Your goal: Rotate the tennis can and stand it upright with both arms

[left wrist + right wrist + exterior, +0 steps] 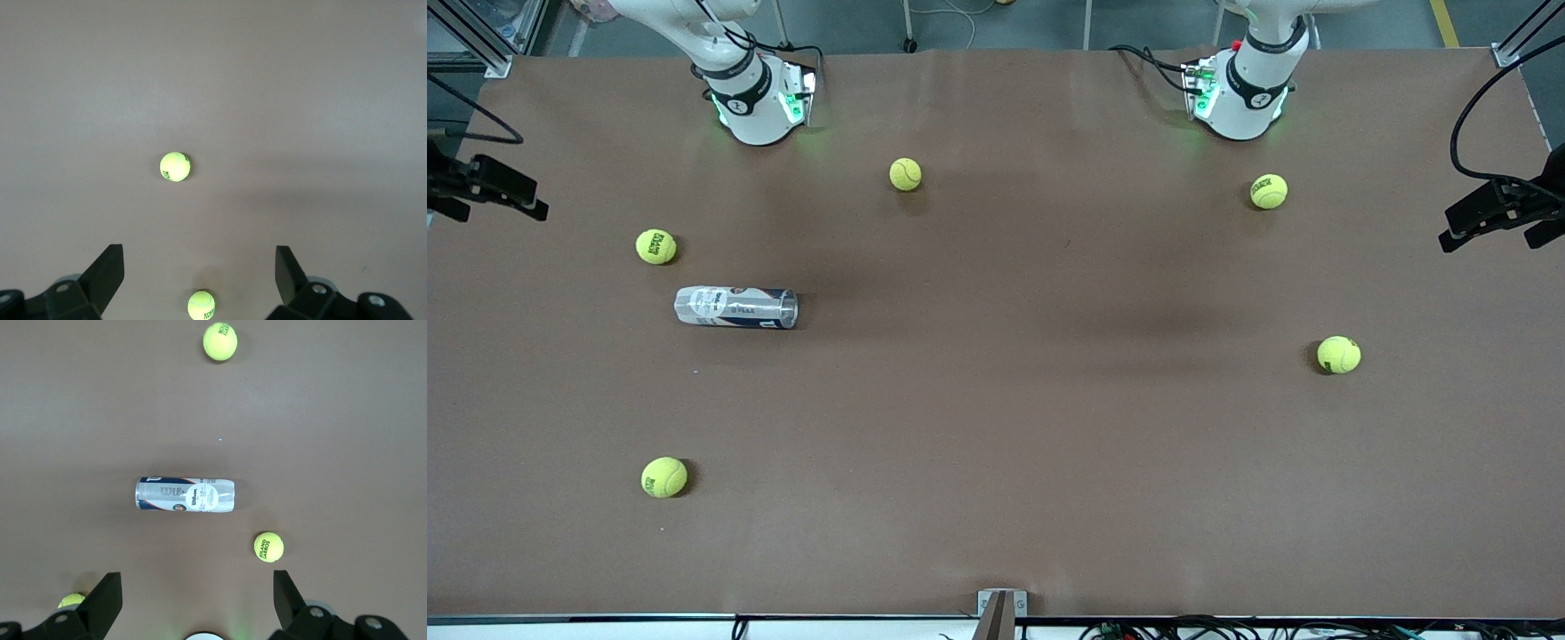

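Tennis can (735,307) lies on its side toward the right arm's end of your table (996,427), tennis balls (655,246) scattered around, while the left gripper (200,273) and right gripper (198,597) hang above with fingers released, empty.

I see the tennis can (735,308) lying on its side on the table (996,427), toward the right arm's end, its length running along the table from end to end. One ball (655,246) sits just beside it, farther from the front camera; another (663,476) lies well apart, nearer that camera. A third ball (905,174) rests between the two arm bases. Toward the left arm's end I have two more — one (1268,191) close to that arm's base, one (1338,354) nearer the camera. The right gripper (197,603) hangs spread wide over the table high above the can; the left gripper (200,277), equally spread, hangs above the two balls at its end.
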